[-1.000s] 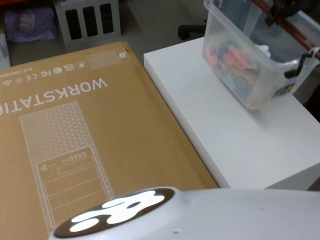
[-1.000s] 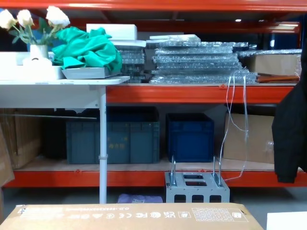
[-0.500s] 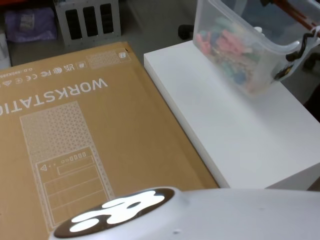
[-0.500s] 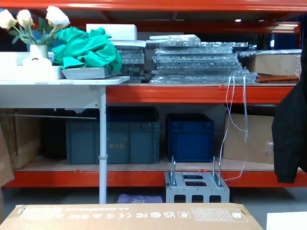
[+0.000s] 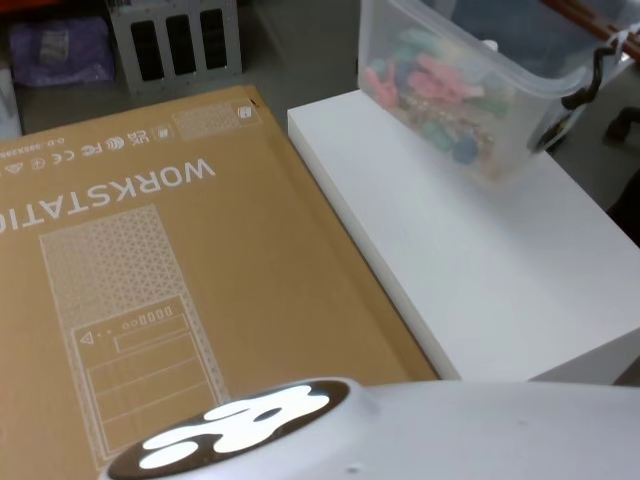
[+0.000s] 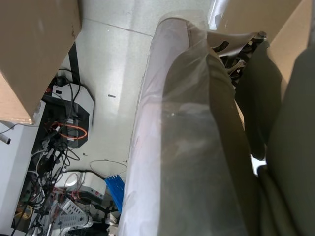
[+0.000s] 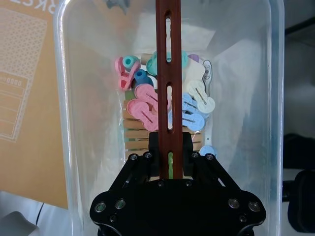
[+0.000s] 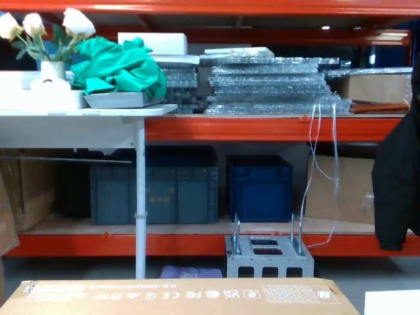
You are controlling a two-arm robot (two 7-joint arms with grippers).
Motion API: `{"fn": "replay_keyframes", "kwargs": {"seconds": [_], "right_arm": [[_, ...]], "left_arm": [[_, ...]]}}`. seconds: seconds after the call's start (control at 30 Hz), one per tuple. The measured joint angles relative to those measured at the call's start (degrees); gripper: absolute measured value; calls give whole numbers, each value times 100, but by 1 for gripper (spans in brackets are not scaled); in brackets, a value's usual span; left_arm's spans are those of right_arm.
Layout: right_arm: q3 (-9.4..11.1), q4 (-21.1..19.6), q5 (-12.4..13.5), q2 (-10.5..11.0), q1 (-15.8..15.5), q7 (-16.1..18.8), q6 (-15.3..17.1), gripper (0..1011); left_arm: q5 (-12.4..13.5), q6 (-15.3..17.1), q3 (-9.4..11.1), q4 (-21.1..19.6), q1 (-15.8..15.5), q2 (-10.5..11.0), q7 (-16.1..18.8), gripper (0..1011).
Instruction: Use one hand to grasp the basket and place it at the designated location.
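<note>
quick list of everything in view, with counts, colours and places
cardboard box: one, brown, flat before the robot
table: one, white, right of the cardboard box
basket: one, translucent whitish, at the table's far end
handle: one, reddish-brown, across the basket's top
clips: many, pink, blue and teal, inside the basket
metal crate: one, grey, on the floor below the shelving
storage crates: at least two, dark blue, lowest shelf
cloth: one, green, on the side table
right end effector: one, black, shut on the handle

White table (image 5: 480, 270) open before the basket (image 5: 450, 100); cardboard box (image 5: 150, 250) flanks left.
</note>
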Motion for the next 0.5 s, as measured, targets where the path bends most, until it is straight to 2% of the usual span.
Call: {"fn": "replay_keyframes", "kwargs": {"seconds": [0.2, 0.5], "right_arm": [[-49, -308, -5, -46, 102, 14, -108, 240], [-132, -808, 158, -95, 231, 49, -245, 240]], "left_arm": [[0, 0, 0, 0, 0, 0, 0, 0], [0, 0, 0, 1, 0, 0, 0, 0]]}}
